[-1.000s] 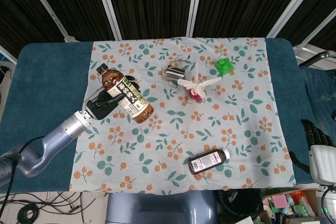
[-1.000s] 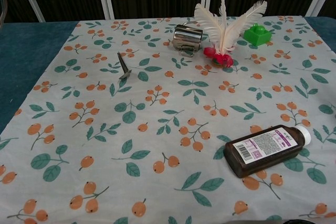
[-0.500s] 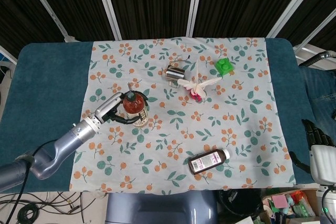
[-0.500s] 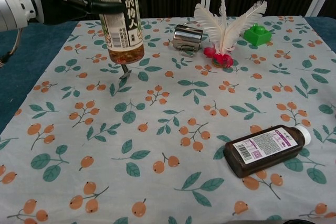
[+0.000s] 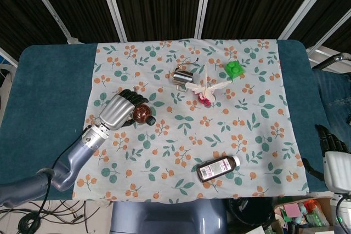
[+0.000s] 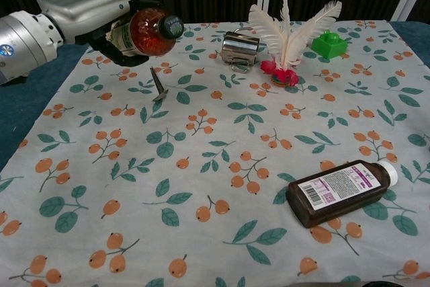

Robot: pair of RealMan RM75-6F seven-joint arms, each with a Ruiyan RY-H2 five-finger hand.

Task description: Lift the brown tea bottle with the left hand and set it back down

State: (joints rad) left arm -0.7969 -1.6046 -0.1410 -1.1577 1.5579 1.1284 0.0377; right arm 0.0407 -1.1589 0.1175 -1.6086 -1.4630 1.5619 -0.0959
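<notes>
My left hand (image 5: 122, 111) grips the brown tea bottle (image 5: 141, 114) around its body. The bottle (image 6: 142, 31) hangs in the air above the left part of the flowered cloth (image 6: 201, 166), tipped over so its dark cap (image 6: 172, 26) points right and toward the chest camera. In the chest view the silver back of the left hand (image 6: 84, 6) covers most of the label. My right hand (image 5: 330, 138) stays off the table at the far right edge of the head view, holding nothing.
A small metal clip (image 6: 158, 85) stands on the cloth just below the bottle. Further right are a silver cup (image 6: 240, 50), a feather shuttlecock (image 6: 285, 38) and a green block (image 6: 328, 44). A dark medicine bottle (image 6: 342, 191) lies at the front right.
Half a second ago the bottle stood upright just over the cloth in my left hand. Now the hand has rolled and the bottle is tipped, cap toward the camera. The right hand has not moved.
</notes>
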